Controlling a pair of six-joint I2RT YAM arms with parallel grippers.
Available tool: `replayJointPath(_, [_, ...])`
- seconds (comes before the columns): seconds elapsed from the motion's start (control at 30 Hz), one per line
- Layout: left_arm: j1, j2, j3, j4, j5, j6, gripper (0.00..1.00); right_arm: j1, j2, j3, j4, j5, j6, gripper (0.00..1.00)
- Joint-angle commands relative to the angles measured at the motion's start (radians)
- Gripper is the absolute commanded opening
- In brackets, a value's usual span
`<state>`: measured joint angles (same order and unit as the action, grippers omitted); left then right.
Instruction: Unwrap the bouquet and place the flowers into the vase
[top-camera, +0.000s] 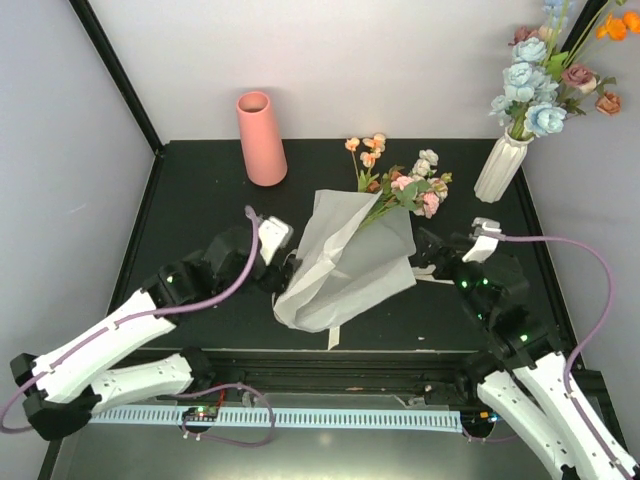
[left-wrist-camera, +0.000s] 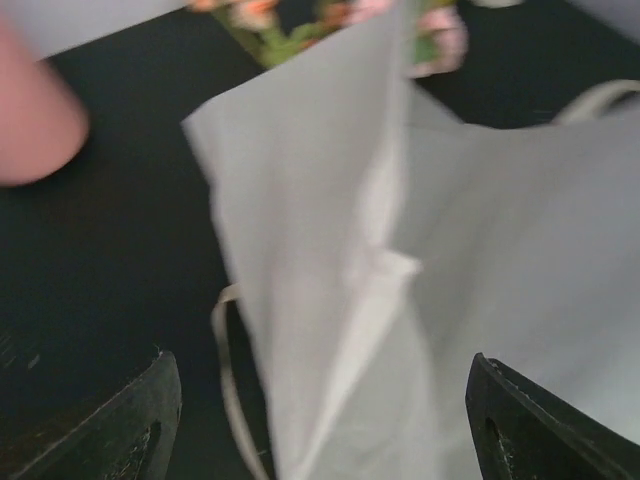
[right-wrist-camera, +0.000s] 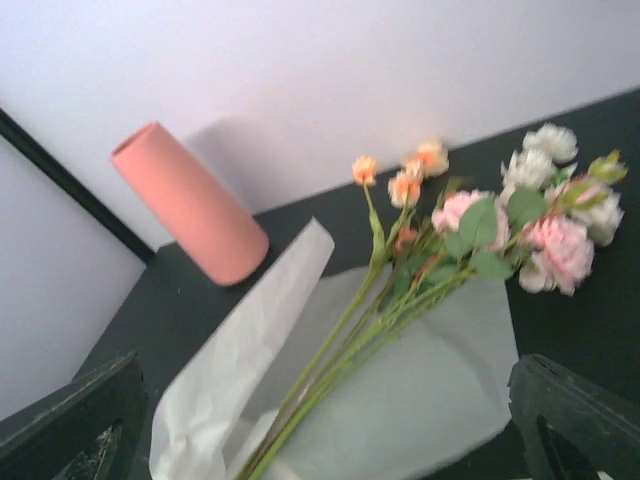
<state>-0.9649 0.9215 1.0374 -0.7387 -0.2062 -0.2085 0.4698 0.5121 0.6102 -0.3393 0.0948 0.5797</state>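
The flowers (top-camera: 405, 190) lie on the opened cream paper (top-camera: 345, 265) in the middle of the black table (top-camera: 200, 210) — blooms toward the back. The pink vase (top-camera: 261, 138) stands upright at the back left, well apart from them. The left gripper (top-camera: 283, 268) is spread wide, with paper between its fingers. The right gripper (top-camera: 425, 260) is wide apart too — just beside the paper, holding nothing.

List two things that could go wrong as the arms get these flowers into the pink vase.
The flowers lie loose on the opened paper; a pull there by the left gripper could drag or scatter them. The vase is tall and narrow; slanted stems might tip it.
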Motion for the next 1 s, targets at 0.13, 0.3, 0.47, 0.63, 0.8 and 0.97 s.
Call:
replayJointPath(0.13, [0.293, 0.086, -0.109, -0.066, -0.037, -0.139, 0.77, 0.002, 0.039, 0.040, -0.029, -0.027, -0.078, 0.98])
replayJointPath(0.3, [0.382, 0.232, -0.160, -0.018, 0.060, -0.144, 0.74, 0.005, 0.183, -0.004, 0.075, -0.246, -0.009, 0.95])
replayJointPath(0.47, [0.391, 0.417, -0.128, -0.043, 0.144, -0.149, 0.69, 0.024, 0.289, -0.018, 0.086, -0.264, 0.013, 0.94])
replayJointPath(0.63, [0.387, 0.499, -0.136, -0.019, 0.174, -0.166, 0.64, 0.025, 0.301, -0.027, 0.076, -0.225, -0.008, 0.94])
replayJointPath(0.8, [0.387, 0.559, -0.147, 0.006, 0.192, -0.180, 0.59, 0.025, 0.311, -0.037, 0.075, -0.202, -0.024, 0.94])
replayJointPath(0.97, [0.384, 0.624, -0.171, 0.040, 0.207, -0.200, 0.50, 0.026, 0.330, -0.038, 0.072, -0.178, -0.039, 0.94])
